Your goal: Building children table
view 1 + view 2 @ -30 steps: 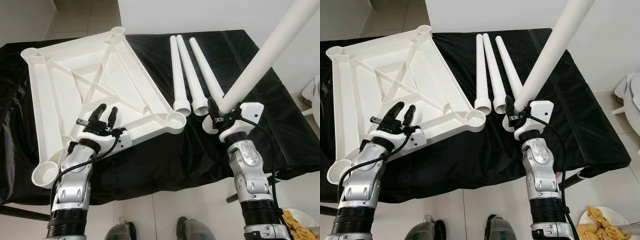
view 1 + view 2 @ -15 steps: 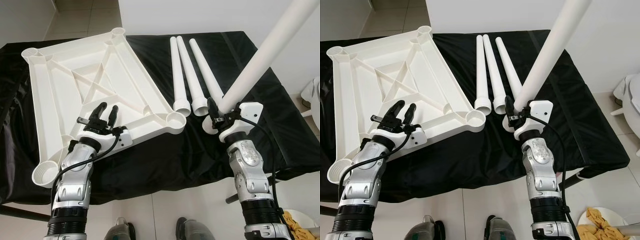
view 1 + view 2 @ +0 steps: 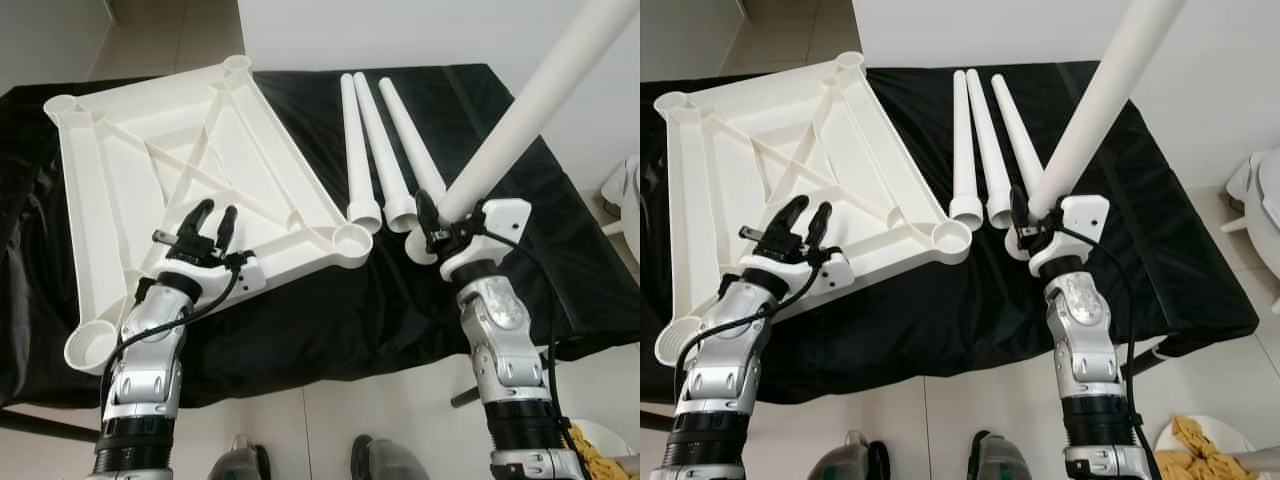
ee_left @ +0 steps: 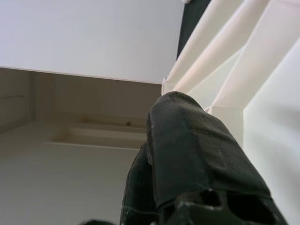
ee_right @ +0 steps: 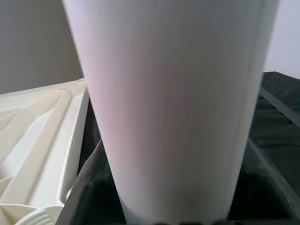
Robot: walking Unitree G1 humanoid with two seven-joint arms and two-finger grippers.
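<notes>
White plastic tabletop [image 3: 180, 170], flipped underside-up so its ribs and four round corner sockets show, lies on the left half of a black cloth-covered table [image 3: 330, 310], turned at an angle to the table's edges. At the near edge, the left gripper [image 3: 205, 228] hovers just above the tabletop's near rim, its two black fingers [image 3: 196, 217] slightly spread. An empty socket [image 3: 352, 238] sits at the tabletop's right corner, near the table's middle. To the right, the right gripper [image 3: 432, 225] has its fingers closed around the wide end of a white table leg [image 3: 520, 115], which it holds tilted, rising up and away to the right. Just beside that gripper, three more white legs [image 3: 375, 150] lie flat on the cloth, close side by side, their wide open ends toward the robot and their narrow ends toward the far edge.
</notes>
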